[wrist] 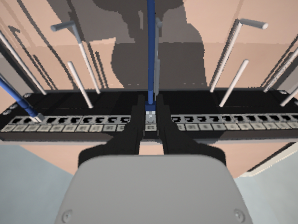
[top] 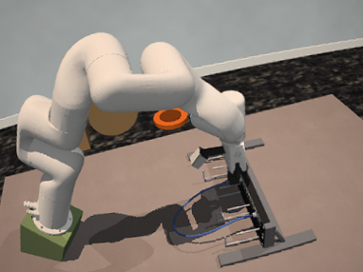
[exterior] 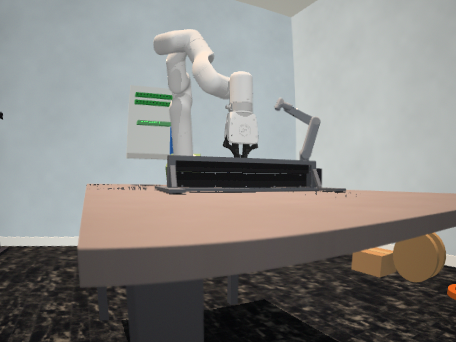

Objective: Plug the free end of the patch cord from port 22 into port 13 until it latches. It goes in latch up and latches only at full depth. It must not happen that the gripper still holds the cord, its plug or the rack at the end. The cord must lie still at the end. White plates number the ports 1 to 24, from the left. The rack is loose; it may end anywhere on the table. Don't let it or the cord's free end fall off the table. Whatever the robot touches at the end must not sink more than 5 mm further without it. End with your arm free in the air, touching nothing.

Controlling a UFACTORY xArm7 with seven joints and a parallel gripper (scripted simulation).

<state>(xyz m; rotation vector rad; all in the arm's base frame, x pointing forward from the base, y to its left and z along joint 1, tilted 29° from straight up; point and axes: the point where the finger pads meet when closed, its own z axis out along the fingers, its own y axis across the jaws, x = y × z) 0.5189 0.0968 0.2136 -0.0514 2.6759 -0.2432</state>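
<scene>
The rack (top: 269, 233) (exterior: 280, 161) stands on the table, its port row across the wrist view. The blue patch cord (top: 174, 224) (wrist: 151, 55) loops out over the table on the port side. Its fixed plug (wrist: 37, 117) sits in a port near the left end of the row in the wrist view. My gripper (top: 237, 176) (exterior: 243, 151) (wrist: 150, 103) is shut on the free plug (wrist: 150, 118), at the port row near its middle. The plug is in line with a port that looks like 13. Its number is unreadable; plug depth and latch cannot be told.
Thin pale rods (wrist: 80, 85) (wrist: 234, 82) stick out from the port side, on both sides of the cord. The rack's long grey foot (top: 291, 245) lies on the table (top: 343, 178). The green base block (top: 45, 237) is at the table's left.
</scene>
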